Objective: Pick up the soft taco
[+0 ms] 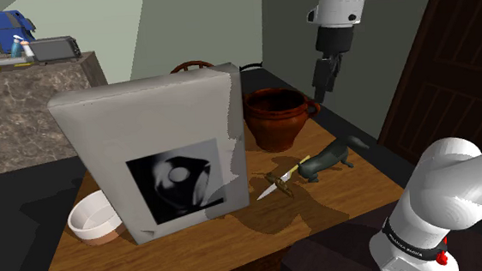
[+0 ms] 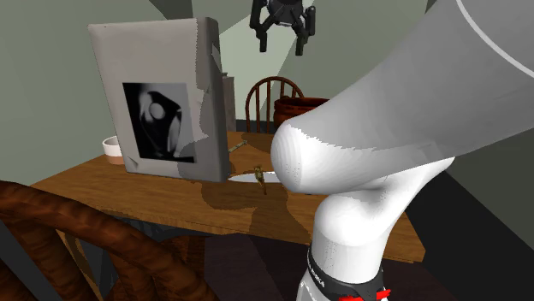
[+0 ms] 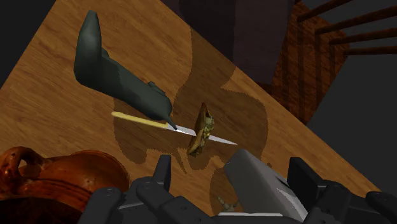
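One soft taco (image 3: pixel 202 129) resting on one knife's (image 3: pixel 137 119) blade on the counter (image 3: pixel 57 127), near one dark boot-shaped object (image 3: pixel 111 73), one brown pot (image 1: pixel 274 115), one grey box (image 1: pixel 159 152), one white bowl (image 1: pixel 94 218); jaws released, empty, high above.

A tall grey box (image 1: pixel 159 152) is stood on the wooden bench (image 1: pixel 338 203), and a white bowl (image 1: pixel 94 218) is set beside it. A brown pot (image 1: pixel 274 115), a dark boot-shaped object (image 1: pixel 325 161) and a yellow-handled knife (image 3: pixel 137 119) are laid nearby.
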